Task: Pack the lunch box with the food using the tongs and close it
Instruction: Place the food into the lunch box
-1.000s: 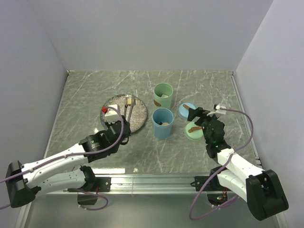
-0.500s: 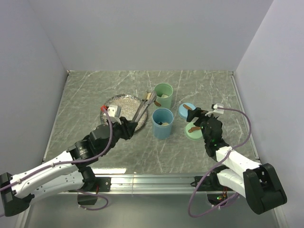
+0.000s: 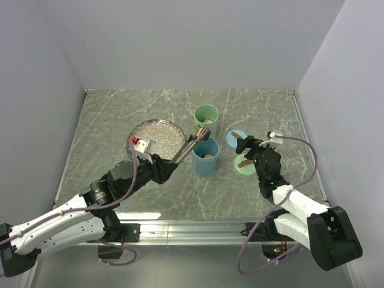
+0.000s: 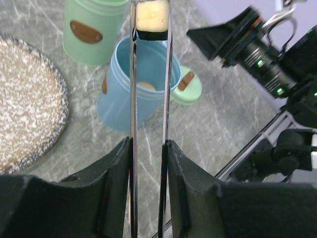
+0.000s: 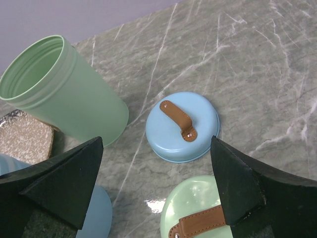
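My left gripper is shut on the silver tongs. The tong tips pinch a dark-and-white food cube, held just above the rim of the lunch box's open blue cup. A beige ball lies inside that cup. The open green cup stands behind it with a pale piece inside. My right gripper hangs open and holds nothing, above the blue lid and the green lid.
The speckled plate lies left of the cups. Both round lids, each with a brown strap handle, rest on the table right of the cups. White walls close in the sides and back.
My left arm has swung right from the plate, carrying the cube in the tongs to above the blue cup. The right arm has barely shifted.
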Controlling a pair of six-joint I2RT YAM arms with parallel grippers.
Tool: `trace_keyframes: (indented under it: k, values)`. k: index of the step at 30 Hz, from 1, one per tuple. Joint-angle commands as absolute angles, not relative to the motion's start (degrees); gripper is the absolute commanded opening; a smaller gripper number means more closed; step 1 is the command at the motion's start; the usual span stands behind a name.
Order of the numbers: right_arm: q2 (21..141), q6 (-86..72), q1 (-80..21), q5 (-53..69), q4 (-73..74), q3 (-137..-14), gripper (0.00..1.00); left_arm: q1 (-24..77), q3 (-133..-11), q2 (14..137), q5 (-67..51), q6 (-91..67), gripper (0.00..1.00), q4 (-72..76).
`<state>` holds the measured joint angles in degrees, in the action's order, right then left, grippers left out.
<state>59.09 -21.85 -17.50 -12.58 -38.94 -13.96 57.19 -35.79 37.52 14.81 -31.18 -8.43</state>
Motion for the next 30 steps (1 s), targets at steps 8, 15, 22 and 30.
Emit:
trace_keyframes:
  k: [8,15,22,30]
  values:
    - [58.53,-21.88,-17.93,-13.01,-41.04,-16.26,0.95,57.04,-37.09,40.34,12.14,-32.43,0.24,-8.09]
    - [58.8,-21.88,-17.93,-12.92,-40.96,-16.44,0.95,57.04,-37.7,42.63,12.48,-32.17,0.35,-8.53]
    - [58.62,-21.88,-17.93,-12.83,-40.96,-16.26,0.95,57.04,-37.97,42.37,12.66,-32.08,0.47,-8.44]
    - [59.06,-21.8,-17.93,-12.92,-41.04,-16.44,0.95,57.04,-38.23,42.01,12.31,-31.64,0.48,-7.56]
